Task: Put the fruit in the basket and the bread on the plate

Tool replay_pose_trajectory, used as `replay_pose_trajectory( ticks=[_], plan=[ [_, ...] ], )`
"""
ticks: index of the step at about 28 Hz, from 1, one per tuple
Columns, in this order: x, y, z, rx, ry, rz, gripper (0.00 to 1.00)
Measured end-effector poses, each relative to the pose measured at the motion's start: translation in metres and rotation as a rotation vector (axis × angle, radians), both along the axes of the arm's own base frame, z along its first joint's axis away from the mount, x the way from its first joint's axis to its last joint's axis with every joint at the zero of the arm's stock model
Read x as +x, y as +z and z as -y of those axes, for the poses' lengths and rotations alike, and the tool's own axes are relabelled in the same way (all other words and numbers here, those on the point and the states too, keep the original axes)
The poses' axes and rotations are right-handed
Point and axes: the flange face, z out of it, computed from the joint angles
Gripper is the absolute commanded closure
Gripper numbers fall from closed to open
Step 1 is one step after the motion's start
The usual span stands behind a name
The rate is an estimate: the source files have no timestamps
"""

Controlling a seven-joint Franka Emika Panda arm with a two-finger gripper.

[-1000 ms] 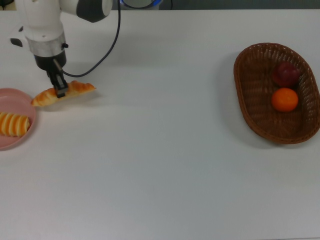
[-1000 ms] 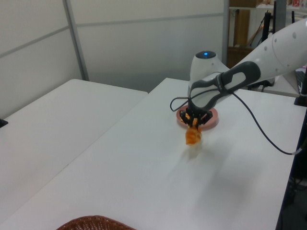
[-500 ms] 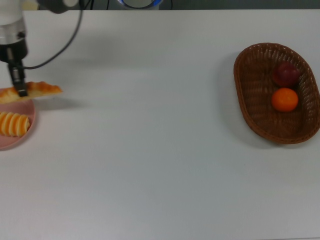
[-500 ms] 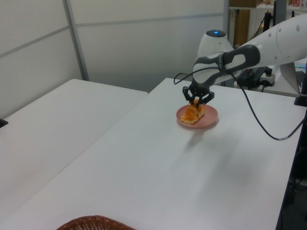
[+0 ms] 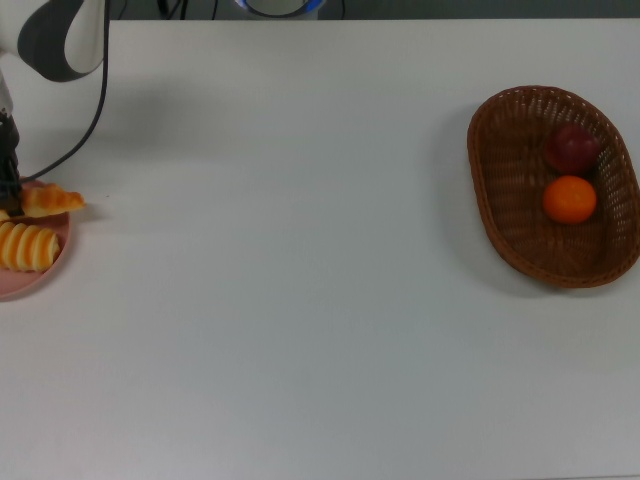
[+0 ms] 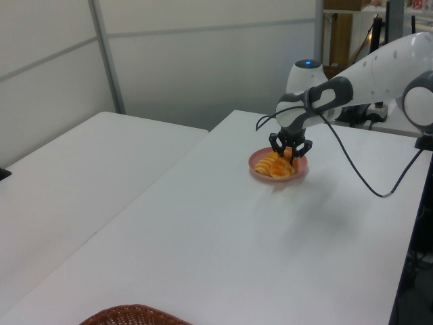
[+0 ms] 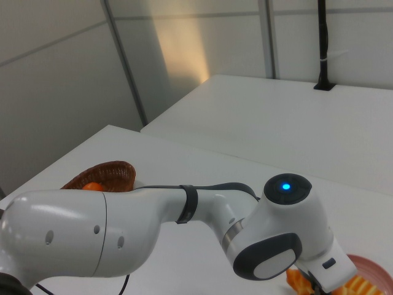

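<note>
At the top view's far left, my gripper [image 5: 10,192] is opening to let go of the braided bread [image 5: 52,200], which rests at the rim of the pink plate [image 5: 30,285]. The striped bread [image 5: 28,247] lies on that plate. In the left view the gripper [image 6: 290,153] reaches down onto the plate [image 6: 302,169], just over the bread [image 6: 273,164]. The fruit, a dark red apple [image 5: 572,150] and an orange mandarin [image 5: 570,199], lies in the wicker basket [image 5: 510,200] at the top view's right.
A black cable [image 5: 95,110] trails from the arm over the table's back left corner in the top view. In the right view the arm's white links [image 7: 184,227] fill the foreground, with the basket [image 7: 107,172] behind them.
The gripper has carried the braided bread leftward in the top view, from the open table to over the plate, and has come down lower.
</note>
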Motion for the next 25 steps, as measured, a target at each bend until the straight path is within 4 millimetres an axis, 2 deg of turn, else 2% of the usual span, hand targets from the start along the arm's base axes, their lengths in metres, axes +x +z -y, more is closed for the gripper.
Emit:
replay_pose_trajectory(
  ticks=[10,18,21,25],
  plan=[
    [0.007,0.014,-0.003,-0.013,0.021,0.025,0.0],
    [0.012,0.048,-0.014,-0.035,0.064,0.072,0.0],
    [0.018,0.056,-0.041,-0.022,0.149,0.05,0.0],
    [0.025,0.064,-0.095,0.014,0.337,-0.039,0.0]
  ],
)
